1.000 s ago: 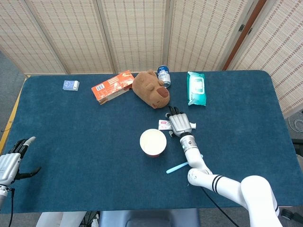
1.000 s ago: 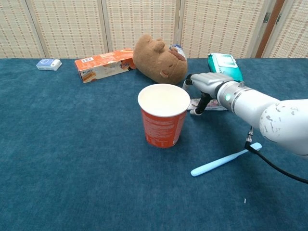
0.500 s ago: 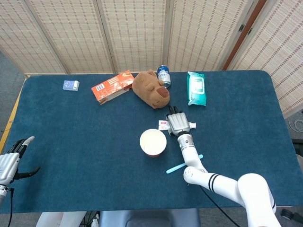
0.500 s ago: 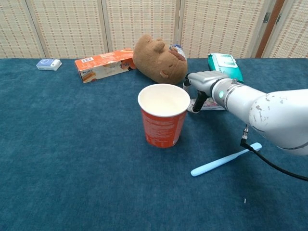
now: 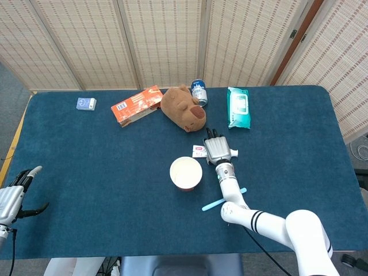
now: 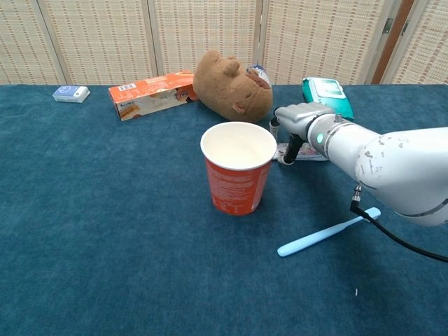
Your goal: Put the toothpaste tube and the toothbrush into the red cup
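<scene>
The red cup (image 5: 186, 173) (image 6: 238, 168) stands upright near the table's middle, its white inside showing nothing. The toothpaste tube (image 5: 199, 151) (image 6: 309, 152) lies flat just behind and right of the cup. My right hand (image 5: 217, 149) (image 6: 299, 119) hovers palm-down over it with fingers apart, and dark fingertips (image 6: 288, 152) touch the tube's near end. The tube stays on the cloth, mostly hidden under the hand in the head view. A light blue toothbrush (image 5: 222, 199) (image 6: 327, 232) lies beside my right forearm, in front of the cup. My left hand (image 5: 12, 198) hangs open at the table's front left corner.
Behind the cup lie a brown plush toy (image 5: 183, 107), an orange box (image 5: 137, 104) and a blue can (image 5: 199, 91). A teal wipes pack (image 5: 238, 107) sits at the back right, and a small blue box (image 5: 85, 103) at the back left.
My right hand has shifted slightly away from me over the tube, fingertips staying on it. The tube, cup, toothbrush and left hand have not moved.
</scene>
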`<act>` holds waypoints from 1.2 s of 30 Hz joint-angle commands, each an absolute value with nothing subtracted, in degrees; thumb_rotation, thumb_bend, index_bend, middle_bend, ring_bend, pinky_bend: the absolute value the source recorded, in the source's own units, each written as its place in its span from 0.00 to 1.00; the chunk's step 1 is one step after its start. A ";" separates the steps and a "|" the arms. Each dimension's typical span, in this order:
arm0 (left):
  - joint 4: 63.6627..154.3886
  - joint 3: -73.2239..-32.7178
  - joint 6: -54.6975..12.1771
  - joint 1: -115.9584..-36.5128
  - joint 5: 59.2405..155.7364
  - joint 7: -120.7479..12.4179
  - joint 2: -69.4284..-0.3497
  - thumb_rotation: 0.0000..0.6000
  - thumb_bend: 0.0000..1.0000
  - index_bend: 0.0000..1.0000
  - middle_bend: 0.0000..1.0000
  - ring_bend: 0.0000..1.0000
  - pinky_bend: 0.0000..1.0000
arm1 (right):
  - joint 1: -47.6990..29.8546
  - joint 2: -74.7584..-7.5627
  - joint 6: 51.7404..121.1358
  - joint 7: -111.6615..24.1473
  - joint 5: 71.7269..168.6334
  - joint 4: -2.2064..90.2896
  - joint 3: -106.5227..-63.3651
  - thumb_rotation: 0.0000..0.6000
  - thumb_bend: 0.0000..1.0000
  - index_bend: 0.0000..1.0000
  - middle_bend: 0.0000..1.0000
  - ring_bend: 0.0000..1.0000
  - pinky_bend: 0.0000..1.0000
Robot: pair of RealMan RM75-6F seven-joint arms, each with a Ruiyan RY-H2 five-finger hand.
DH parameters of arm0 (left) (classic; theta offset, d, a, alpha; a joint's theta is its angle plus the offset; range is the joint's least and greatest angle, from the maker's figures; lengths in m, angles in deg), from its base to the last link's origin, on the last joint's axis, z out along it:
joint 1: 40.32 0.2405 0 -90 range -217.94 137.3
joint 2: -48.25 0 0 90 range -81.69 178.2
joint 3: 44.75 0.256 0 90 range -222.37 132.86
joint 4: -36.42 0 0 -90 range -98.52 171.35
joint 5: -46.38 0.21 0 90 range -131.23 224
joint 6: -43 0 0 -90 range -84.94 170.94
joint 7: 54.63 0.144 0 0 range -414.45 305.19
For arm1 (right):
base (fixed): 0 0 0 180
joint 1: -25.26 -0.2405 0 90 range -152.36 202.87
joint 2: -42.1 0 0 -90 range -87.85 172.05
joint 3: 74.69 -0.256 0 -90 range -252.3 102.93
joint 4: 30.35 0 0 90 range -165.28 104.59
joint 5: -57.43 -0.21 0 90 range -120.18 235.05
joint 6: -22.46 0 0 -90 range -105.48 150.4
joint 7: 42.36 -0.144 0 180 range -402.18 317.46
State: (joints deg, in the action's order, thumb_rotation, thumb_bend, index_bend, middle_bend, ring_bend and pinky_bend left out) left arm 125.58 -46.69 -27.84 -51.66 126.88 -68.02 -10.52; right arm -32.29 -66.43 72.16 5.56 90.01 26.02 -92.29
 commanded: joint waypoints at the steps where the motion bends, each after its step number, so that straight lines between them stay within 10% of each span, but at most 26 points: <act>1: 125.58 -46.68 -27.77 -51.68 126.86 -68.07 -10.50 1.00 0.22 0.02 0.13 0.09 0.25 | -32.36 -66.39 72.33 5.83 89.73 26.03 -92.23 1.00 0.22 0.37 0.04 0.00 0.26; 36: 125.62 -46.61 -27.59 -51.73 126.79 -68.13 -10.38 1.00 0.22 0.02 0.14 0.09 0.26 | -32.21 -67.09 73.57 4.97 90.97 26.41 -92.00 1.00 0.28 0.58 0.08 0.00 0.26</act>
